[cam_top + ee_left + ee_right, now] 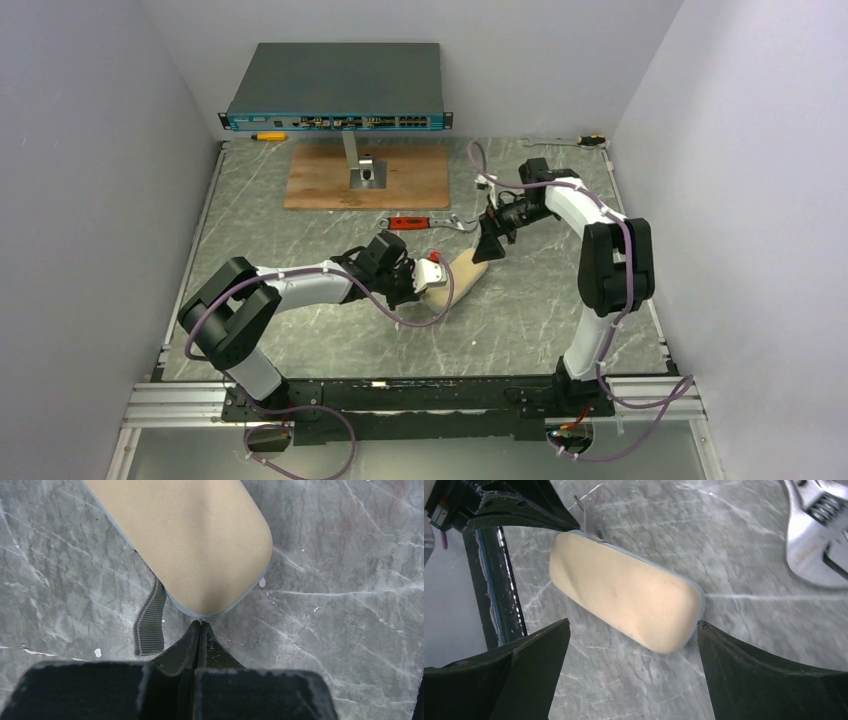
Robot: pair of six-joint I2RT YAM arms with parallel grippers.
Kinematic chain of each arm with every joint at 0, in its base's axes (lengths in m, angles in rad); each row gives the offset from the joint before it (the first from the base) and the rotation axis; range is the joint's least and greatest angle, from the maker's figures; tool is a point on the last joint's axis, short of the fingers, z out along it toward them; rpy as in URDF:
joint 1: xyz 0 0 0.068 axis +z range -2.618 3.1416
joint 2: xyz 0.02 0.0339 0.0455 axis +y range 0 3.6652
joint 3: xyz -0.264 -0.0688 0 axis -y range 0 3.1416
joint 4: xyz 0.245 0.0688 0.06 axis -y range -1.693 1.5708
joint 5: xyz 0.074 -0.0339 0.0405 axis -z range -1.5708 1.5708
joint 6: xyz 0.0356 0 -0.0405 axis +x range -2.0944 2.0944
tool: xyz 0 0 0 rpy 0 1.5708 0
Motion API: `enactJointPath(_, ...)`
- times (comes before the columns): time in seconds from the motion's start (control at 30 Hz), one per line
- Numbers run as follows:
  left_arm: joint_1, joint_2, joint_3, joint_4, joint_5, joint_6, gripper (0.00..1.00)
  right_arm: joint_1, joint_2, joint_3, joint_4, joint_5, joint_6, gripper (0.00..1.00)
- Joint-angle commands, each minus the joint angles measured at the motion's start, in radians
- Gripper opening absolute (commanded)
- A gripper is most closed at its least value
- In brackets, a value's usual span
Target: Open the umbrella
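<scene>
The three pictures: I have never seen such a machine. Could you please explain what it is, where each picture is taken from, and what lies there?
Two robot arms stand at the near edge of a grey table. The wide picture looks down from above and behind them; the two close pictures come from cameras on their wrists. On the table lie a flat tan pouch with a grey strap, a red-handled wrench and a wooden board. The left gripper is shut, its tips at the pouch's edge. The right gripper hangs open over the pouch, holding nothing.

Overhead camera surveys the whole table [330, 330]; both wrist cameras closely share the tan pouch [200, 540].
</scene>
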State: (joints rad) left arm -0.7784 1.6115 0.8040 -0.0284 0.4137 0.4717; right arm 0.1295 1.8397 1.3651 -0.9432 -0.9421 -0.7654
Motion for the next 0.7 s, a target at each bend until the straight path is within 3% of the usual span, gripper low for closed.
enactJointPath(0.0, 0.0, 0.008, 0.035, 0.047, 0.028, 0.035, 0.0, 0.072, 0.03, 0.066, -0.059, -0.018, -0.197, 1.0)
enactJointPath(0.27, 0.001, 0.027, 0.057, 0.042, 0.001, 0.039, 0.0, 0.134, 0.064, -0.029, 0.119, 0.134, -0.084, 0.98)
enactJointPath(0.47, -0.019, -0.038, 0.011, 0.033, 0.004, -0.013, 0.0, 0.137, -0.019, -0.197, 0.317, 0.279, 0.022, 0.93)
enactJointPath(0.67, -0.105, -0.076, -0.029, 0.073, -0.01, -0.085, 0.0, 0.136, -0.108, -0.337, 0.505, 0.417, 0.234, 0.91)
